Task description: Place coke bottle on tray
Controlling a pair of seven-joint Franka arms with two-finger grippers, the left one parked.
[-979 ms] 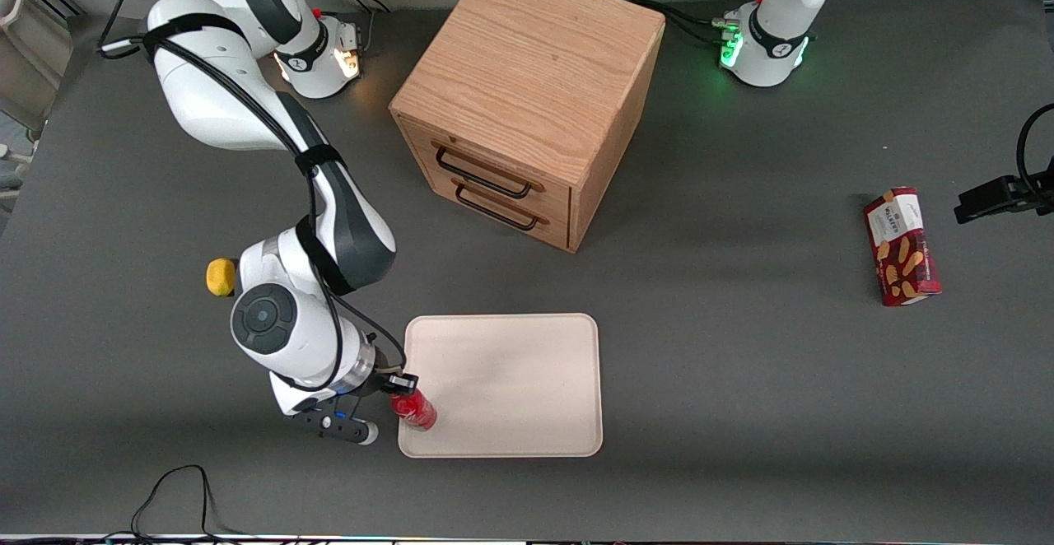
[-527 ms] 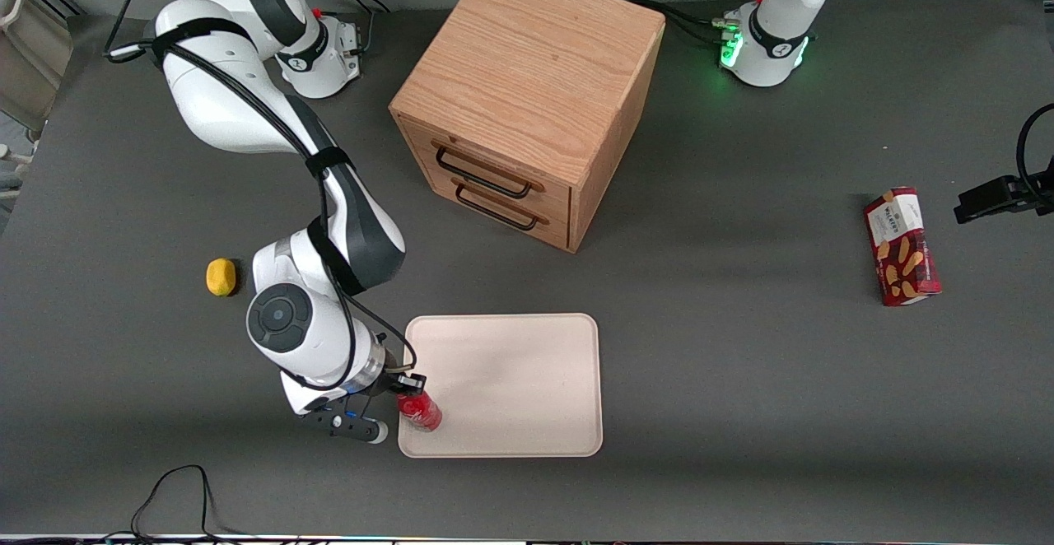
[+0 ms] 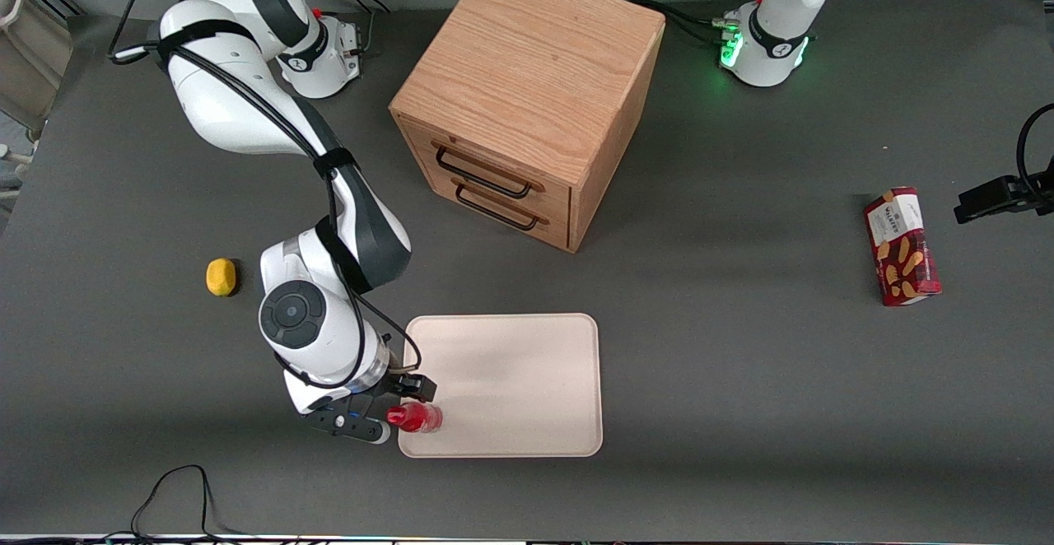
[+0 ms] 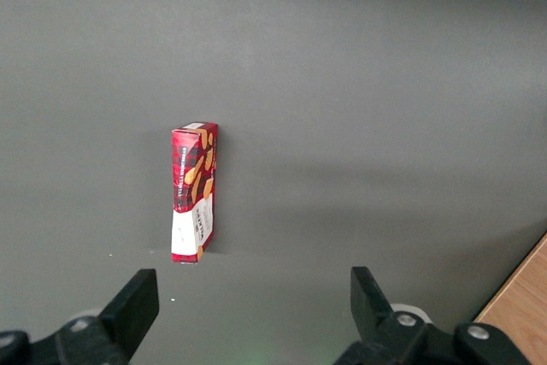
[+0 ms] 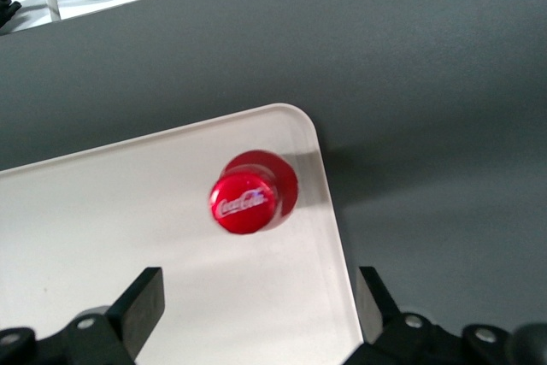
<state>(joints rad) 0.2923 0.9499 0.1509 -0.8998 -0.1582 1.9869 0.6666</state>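
The coke bottle, red with a red cap and white script, stands upright on the cream-beige tray, in the tray's corner nearest the front camera at the working arm's end. In the right wrist view I look down on its cap, close to the tray's rounded corner. My right gripper hovers over that corner, just beside and above the bottle. In the wrist view the gripper is open and empty, its fingers wide apart and clear of the bottle.
A wooden drawer cabinet stands farther from the front camera than the tray. A yellow object lies toward the working arm's end. A red biscuit box lies toward the parked arm's end and shows in the left wrist view. A black cable lies near the front edge.
The gripper carried the tilted bottle a little farther over the tray's corner, then let go. The bottle now stands upright on the tray and the fingers are open.
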